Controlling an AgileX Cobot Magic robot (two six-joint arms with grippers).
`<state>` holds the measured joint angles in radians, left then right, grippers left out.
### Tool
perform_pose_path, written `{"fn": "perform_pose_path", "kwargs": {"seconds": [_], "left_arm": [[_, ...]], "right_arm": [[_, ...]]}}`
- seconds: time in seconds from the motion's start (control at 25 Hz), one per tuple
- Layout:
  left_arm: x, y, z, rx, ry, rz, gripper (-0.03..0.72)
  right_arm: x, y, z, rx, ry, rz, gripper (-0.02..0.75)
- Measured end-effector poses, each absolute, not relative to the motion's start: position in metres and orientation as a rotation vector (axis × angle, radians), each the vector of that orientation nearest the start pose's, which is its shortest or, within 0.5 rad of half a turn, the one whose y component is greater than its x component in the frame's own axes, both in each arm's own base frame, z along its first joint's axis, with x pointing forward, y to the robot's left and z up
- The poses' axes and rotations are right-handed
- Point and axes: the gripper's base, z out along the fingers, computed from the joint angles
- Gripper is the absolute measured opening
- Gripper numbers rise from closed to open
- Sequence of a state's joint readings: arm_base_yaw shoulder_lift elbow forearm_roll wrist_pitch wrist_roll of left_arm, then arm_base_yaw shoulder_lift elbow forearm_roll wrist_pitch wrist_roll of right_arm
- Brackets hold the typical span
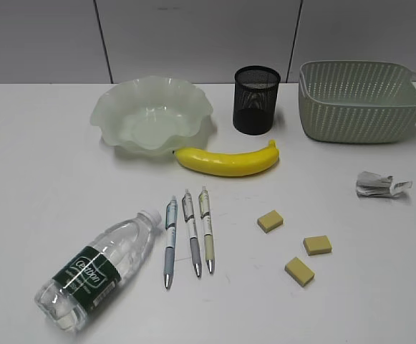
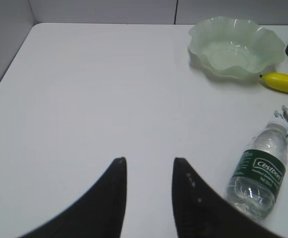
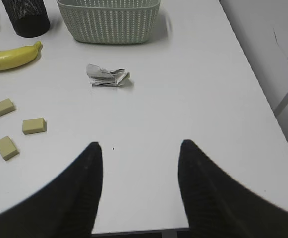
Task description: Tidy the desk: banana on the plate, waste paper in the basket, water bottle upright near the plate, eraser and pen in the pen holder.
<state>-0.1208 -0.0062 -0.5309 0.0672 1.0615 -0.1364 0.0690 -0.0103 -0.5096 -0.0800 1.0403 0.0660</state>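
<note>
On the white desk (image 1: 36, 143) the yellow banana (image 1: 225, 159) lies just in front of the pale green plate (image 1: 152, 113). The black mesh pen holder (image 1: 255, 99) stands between the plate and the green basket (image 1: 361, 100). Crumpled waste paper (image 1: 379, 185) lies in front of the basket. The water bottle (image 1: 100, 269) lies on its side at the front left. Three pens (image 1: 188, 233) lie beside it, and three yellow erasers (image 1: 299, 246) to their right. My left gripper (image 2: 148, 161) is open over bare desk, left of the water bottle (image 2: 259, 171). My right gripper (image 3: 140, 145) is open near the desk's front edge, short of the waste paper (image 3: 107, 75).
The desk's right edge (image 3: 262, 99) runs close beside the right gripper, with a grey wall panel beyond. A grey panelled wall (image 1: 193, 36) backs the desk. Neither arm shows in the exterior view.
</note>
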Motion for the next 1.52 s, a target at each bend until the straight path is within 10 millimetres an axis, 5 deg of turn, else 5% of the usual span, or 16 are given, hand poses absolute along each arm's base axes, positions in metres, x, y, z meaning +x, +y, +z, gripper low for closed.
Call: {"fn": "perform_pose_path", "kwargs": {"seconds": [1.12,1.32,1.52], "left_arm": [[-0.003,0.004,0.288,0.015,2.037,-0.082,0.237],[0.042,-0.018,0.314,0.234,1.948,-0.203,0.244],[0.137,-0.046,0.32,0.489,1.914,-0.281,0.246]], "right_arm": [[-0.007,-0.007,0.282,0.001,2.002,-0.008,0.402],[-0.007,-0.007,0.282,0.001,2.002,-0.008,0.402],[-0.007,-0.007,0.282,0.001,2.002,-0.008,0.402]]}}
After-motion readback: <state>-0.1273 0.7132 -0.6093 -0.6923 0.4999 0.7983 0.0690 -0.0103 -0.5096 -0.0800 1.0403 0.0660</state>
